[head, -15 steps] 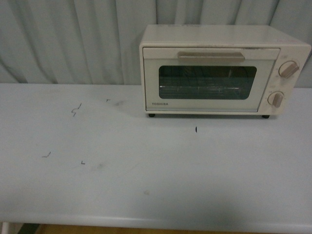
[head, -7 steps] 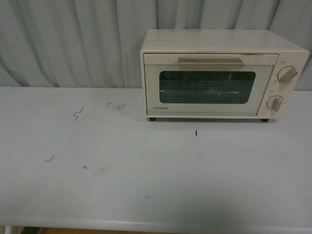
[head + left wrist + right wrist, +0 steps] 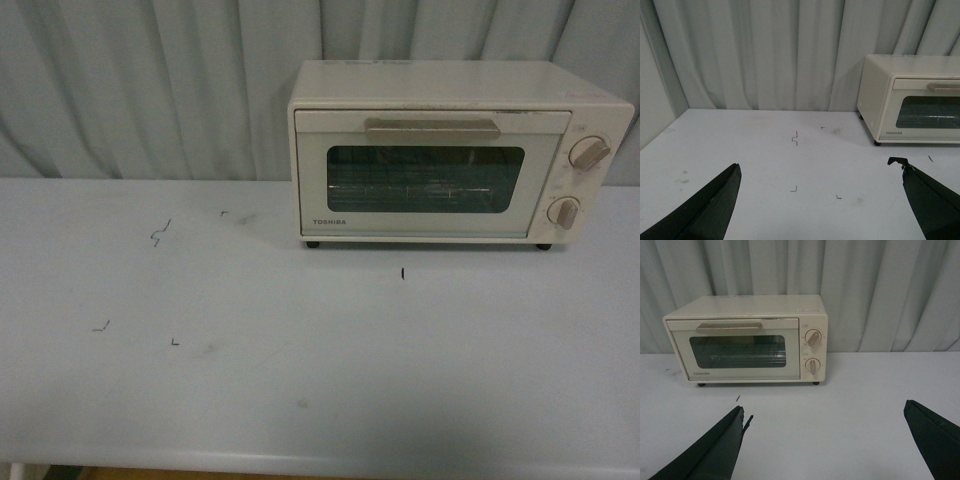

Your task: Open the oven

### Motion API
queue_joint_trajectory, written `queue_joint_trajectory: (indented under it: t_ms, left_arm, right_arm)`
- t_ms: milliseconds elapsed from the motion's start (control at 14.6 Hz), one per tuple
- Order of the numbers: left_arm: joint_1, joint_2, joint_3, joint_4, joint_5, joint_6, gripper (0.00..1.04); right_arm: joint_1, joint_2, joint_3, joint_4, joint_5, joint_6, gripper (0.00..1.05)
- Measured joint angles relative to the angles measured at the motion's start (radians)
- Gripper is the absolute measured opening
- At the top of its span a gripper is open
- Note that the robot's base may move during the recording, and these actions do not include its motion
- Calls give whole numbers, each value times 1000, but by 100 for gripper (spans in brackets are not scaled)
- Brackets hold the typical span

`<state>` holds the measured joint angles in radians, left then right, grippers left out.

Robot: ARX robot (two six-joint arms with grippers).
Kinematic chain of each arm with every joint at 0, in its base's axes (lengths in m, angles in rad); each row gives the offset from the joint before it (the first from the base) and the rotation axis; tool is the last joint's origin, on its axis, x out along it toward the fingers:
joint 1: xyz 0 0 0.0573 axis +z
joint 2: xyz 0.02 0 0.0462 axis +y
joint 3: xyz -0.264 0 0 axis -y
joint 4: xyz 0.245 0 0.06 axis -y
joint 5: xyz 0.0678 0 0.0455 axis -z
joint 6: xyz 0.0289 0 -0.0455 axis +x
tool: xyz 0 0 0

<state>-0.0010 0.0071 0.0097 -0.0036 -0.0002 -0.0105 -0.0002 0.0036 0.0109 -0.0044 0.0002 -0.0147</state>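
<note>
The cream-white oven (image 3: 455, 150) stands at the back right of the table, its glass door shut, with a beige bar handle (image 3: 432, 127) across the top and two round knobs (image 3: 588, 153) on its right side. A wire rack shows through the window. Neither arm appears in the front view. In the left wrist view the oven (image 3: 910, 100) sits far off to one side, and my left gripper (image 3: 819, 167) is open above bare table. In the right wrist view the oven (image 3: 747, 337) faces me with its handle (image 3: 729, 328) in sight; my right gripper (image 3: 824, 410) is open, well short of it.
A pale grey table (image 3: 300, 340) carries small dark pen marks (image 3: 160, 232). A pleated grey curtain (image 3: 150, 80) hangs close behind the oven. The table's near edge (image 3: 300, 465) runs along the bottom of the front view.
The front view shifted slightly between one second and half a second ago, so the oven sits a little lower in the picture. Since then nothing has moved.
</note>
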Motion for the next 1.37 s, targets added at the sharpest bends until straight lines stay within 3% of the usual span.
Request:
queue_joint_trajectory:
  t_ms: [1368]
  left_arm:
    - [0,0,0,0,0,0,98]
  right_arm:
    - [0,0,0,1,0,0,98]
